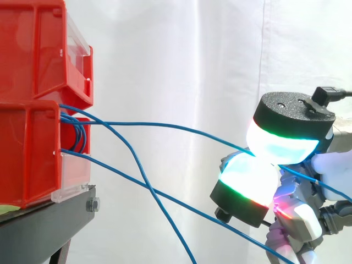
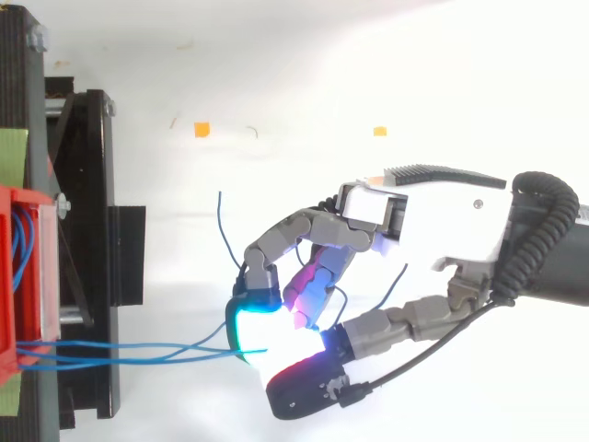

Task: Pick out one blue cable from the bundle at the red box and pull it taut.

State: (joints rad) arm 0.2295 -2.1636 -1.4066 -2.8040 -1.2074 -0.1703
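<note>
Hand (image 2: 433, 219) pinches one blue cable (image 1: 165, 125) between glowing pads. Cable runs nearly straight from red box (image 1: 27, 157) to hand. Other blue cables (image 1: 149, 188) hang loose below.

The red bins (image 1: 33, 137) were glossy plastic with clear plastic front panels (image 1: 74, 173), on a matt black metal stand (image 1: 38, 231). The blue cable (image 1: 181, 127) had a smooth sheath, and the curtain (image 1: 181, 55) was matt white cloth. The pads (image 1: 283, 146) of the hand (image 2: 433, 216) were translucent, backed in matt black.

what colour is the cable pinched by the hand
Blue; the cable shows best in the side view.
</note>
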